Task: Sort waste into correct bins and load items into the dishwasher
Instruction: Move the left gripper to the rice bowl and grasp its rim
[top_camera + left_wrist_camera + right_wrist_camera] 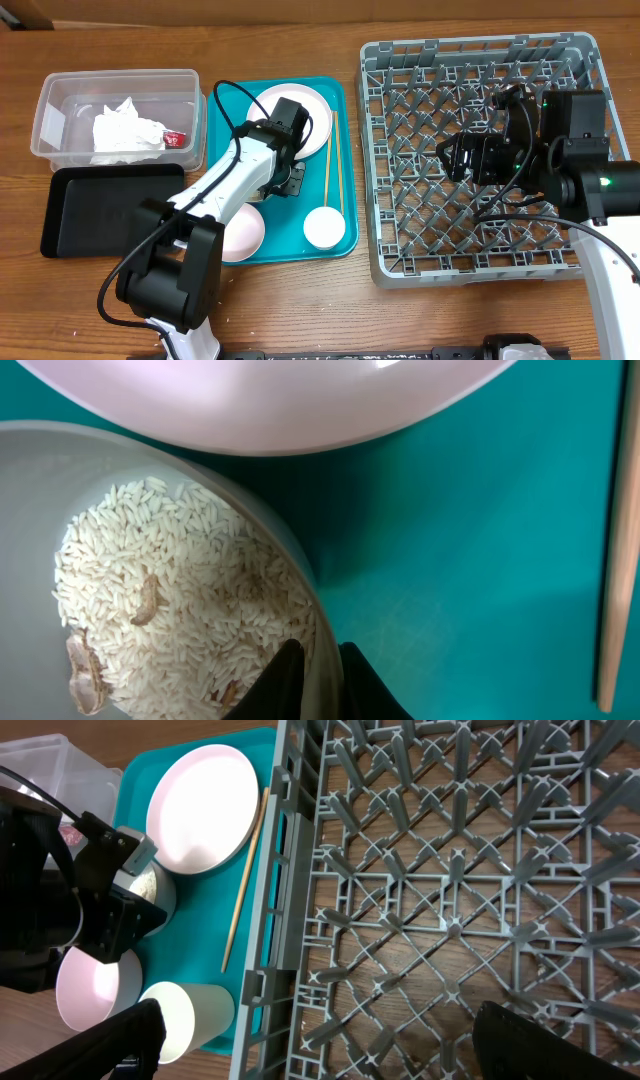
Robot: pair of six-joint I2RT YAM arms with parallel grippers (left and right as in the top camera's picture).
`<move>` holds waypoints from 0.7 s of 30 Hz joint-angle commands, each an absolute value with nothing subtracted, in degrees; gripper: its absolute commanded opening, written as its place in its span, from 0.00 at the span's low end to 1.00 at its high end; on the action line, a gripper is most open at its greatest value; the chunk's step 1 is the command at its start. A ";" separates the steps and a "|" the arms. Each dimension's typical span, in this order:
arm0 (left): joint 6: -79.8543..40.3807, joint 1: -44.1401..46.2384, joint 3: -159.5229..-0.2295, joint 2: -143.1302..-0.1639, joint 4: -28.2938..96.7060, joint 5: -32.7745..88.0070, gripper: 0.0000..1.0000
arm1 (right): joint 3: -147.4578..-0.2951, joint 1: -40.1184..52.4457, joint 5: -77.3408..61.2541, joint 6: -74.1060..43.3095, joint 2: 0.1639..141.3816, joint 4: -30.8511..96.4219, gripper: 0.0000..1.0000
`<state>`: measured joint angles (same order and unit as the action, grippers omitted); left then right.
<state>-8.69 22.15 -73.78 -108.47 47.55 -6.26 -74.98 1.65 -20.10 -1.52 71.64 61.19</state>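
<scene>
Your left gripper (320, 660) was closing on the rim of the grey-green bowl (35, 470), with rice (180, 590) inside. Your right gripper (320, 1050) hung with jaws apart above the empty rack (470, 45). Napkins (125, 135) and wrapper (175, 138) lay binned in the clear tub (50, 100). Plate (312, 112), cup (324, 227) and chopsticks (326, 165) sat unloaded beside the left gripper.

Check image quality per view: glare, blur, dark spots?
Left wrist: plate clear with a small bright highlight, rice in the bowl sharp, left gripper's fingers dark silhouettes. Right wrist: rack crisp, right gripper's fingers soft and underexposed at the corners. Overhead: even light, no glare, soft shadows.
</scene>
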 commanded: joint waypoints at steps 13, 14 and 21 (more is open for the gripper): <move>-11.86 22.44 -73.21 -108.77 46.19 -7.73 0.13 | -76.53 2.02 -20.03 -1.67 71.50 61.30 1.00; -11.86 22.44 -73.14 -108.77 46.15 -7.73 0.11 | -76.53 2.02 -20.03 -1.69 71.50 61.30 1.00; -14.11 22.44 -71.61 -109.38 45.65 -7.68 0.04 | -76.53 2.02 -20.03 -1.67 71.50 61.39 1.00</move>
